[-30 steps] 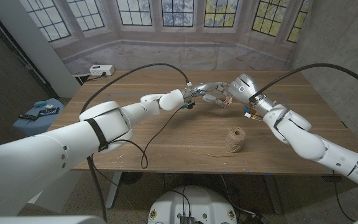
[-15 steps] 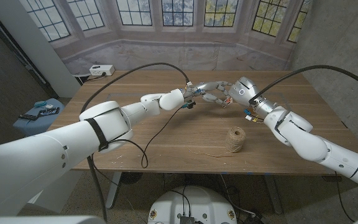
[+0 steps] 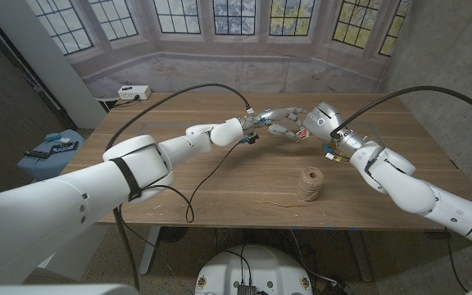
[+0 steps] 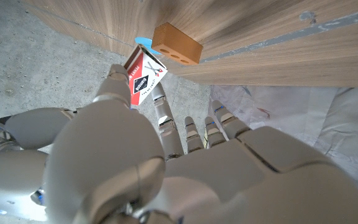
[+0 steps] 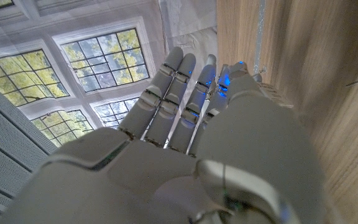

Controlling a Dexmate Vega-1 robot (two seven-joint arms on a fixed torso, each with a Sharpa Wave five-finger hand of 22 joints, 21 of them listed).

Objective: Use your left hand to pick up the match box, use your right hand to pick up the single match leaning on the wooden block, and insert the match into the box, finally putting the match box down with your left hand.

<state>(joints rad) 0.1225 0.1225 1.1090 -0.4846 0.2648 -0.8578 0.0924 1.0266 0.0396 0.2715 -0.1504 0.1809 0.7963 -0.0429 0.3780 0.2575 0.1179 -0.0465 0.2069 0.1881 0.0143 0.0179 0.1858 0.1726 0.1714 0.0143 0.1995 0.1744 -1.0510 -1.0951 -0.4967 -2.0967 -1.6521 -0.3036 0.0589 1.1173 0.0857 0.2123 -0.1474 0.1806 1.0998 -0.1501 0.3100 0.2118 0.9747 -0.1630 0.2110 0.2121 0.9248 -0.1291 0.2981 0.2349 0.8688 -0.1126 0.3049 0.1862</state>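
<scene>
Wood-grain worktop (image 3: 220, 176) carries a twine ball (image 3: 309, 183). Left hand (image 3: 262, 123) pinches the red-and-white cardboard match box (image 4: 145, 76) tilted, long axis toward the rectangular wooden block (image 4: 176, 44). Right hand (image 3: 314, 121) meets it; its grasp cannot be determined.

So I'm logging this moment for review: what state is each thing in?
match box: held up off the table by the left robot hand.
right robot hand: meeting the left one; a match in it can't be made out.
wooden block: lying on the table.
twine ball: standing untouched.
</scene>
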